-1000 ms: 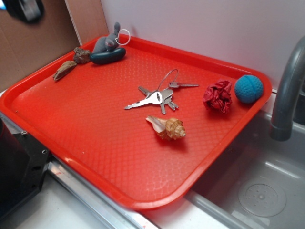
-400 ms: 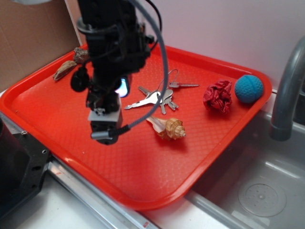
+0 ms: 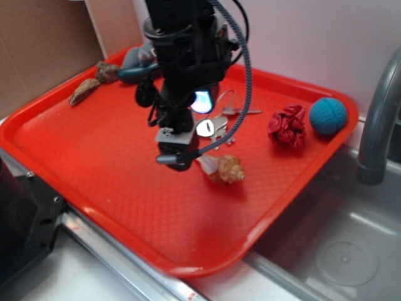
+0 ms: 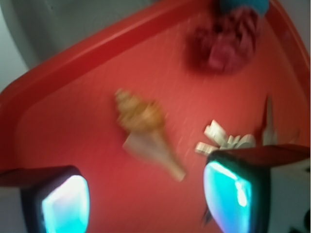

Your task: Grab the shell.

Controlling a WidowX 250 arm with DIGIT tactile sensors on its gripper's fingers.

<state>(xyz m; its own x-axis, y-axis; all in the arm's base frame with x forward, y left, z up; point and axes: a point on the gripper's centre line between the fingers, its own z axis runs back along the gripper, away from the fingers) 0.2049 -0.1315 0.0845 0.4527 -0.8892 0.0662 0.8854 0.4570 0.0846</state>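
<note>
A red tray (image 3: 94, 169) sits beside a grey sink (image 3: 338, 251), with a white wall behind. The end effector (image 3: 177, 158) hangs low over the tray's middle, its two pads (image 4: 65, 204) spread apart with nothing between them. The shell (image 3: 222, 168) lies on the tray just beside the end effector on its sink side, apart from both pads; in the wrist view the shell (image 4: 146, 133) lies ahead of the open gap. Keys (image 3: 213, 125) lie just behind the end effector. Farther off towards the sink sit a crumpled red wad (image 3: 286, 126) and a blue ball (image 3: 328, 116).
</note>
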